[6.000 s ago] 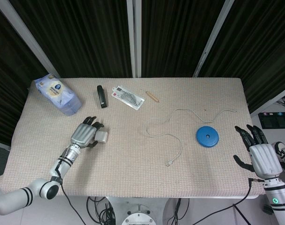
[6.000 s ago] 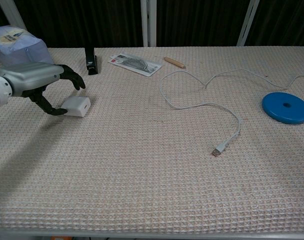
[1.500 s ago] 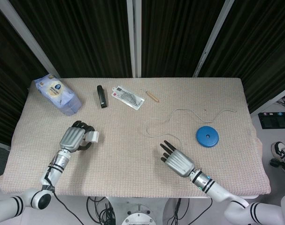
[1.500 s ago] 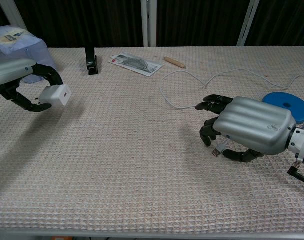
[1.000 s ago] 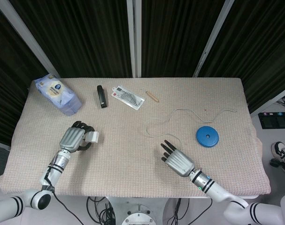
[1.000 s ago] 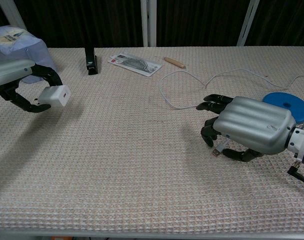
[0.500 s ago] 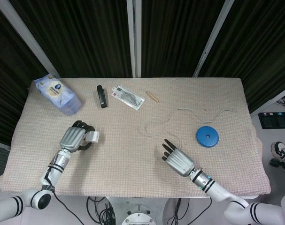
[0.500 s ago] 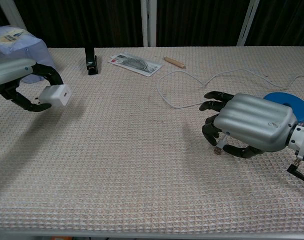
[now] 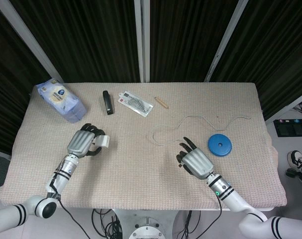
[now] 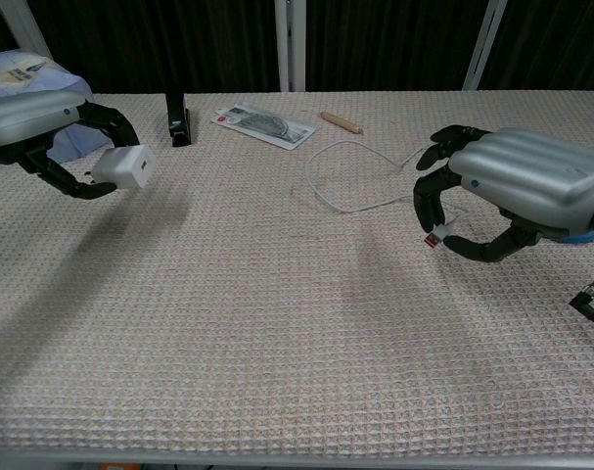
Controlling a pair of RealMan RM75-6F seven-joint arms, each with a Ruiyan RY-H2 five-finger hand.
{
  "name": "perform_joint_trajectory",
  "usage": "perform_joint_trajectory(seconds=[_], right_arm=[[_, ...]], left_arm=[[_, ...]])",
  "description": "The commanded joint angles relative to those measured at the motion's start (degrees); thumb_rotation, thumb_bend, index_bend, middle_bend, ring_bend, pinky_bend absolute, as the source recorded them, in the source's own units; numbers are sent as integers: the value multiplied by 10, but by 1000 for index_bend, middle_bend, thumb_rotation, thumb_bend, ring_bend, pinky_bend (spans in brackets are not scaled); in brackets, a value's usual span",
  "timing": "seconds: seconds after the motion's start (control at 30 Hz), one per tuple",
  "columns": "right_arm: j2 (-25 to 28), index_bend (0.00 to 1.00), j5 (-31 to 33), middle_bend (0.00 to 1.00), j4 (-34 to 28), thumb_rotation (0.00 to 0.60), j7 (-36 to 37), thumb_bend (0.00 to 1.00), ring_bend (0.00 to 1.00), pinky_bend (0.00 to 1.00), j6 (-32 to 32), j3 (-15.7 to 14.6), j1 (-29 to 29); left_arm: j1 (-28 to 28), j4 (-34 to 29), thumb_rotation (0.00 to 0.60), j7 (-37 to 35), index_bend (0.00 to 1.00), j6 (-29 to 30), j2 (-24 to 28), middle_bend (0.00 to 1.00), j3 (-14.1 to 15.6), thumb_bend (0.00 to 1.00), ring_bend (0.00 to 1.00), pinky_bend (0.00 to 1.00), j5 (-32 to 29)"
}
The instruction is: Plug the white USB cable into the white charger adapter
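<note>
While both hands are hovering above the table:
Left hand (image 10: 42,132): gripping white charger adapter (image 10: 123,167), rigid and light.
Right hand (image 10: 517,191): pinching plug of white USB cable (image 10: 350,206); cord limp, so holding at the stiff plug (image 10: 433,238) is working best.

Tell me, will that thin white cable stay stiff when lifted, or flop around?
Probably floppy: the thin white USB cable lies in loose curves across the woven table mat. It likely weighs little, since the right robot hand lifts its plug end with a fingertip pinch. The trailing length may drag behind.
</note>
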Motion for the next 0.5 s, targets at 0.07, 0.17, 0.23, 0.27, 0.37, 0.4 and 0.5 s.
perform_joint_trajectory(seconds=[0.07,0.17,0.23,0.27,0.37,0.4,0.5], right_arm=[[26,607,99,471,-62,600,7,327,164,0,-26,57,8],[37,607,169,471,-95,600,-17,327,165,0,-49,90,26],[39,607,219,472,-112,600,-41,327,167,0,-62,112,44],[39,607,241,472,-118,600,-52,327,167,0,-67,120,53],[33,607,305,472,-130,600,-92,327,168,0,-77,140,84],[29,607,323,472,-131,600,-105,327,168,0,-77,144,94],[15,606,382,472,-133,600,-140,327,168,0,-73,156,126]], left_arm=[[-11,-11,600,11,429,-3,-5,386,-14,397,185,126,-13],[-17,-27,600,31,429,3,-9,389,-22,397,185,129,-24],[-20,-41,600,52,429,11,-13,391,-26,397,185,131,-32],[-22,-48,600,63,429,14,-15,391,-28,397,185,131,-36],[-27,-70,599,91,429,24,-23,392,-36,397,185,132,-56],[-28,-77,599,97,429,27,-26,392,-39,397,185,133,-62],[-32,-98,599,115,429,38,-32,394,-48,397,185,135,-80]])
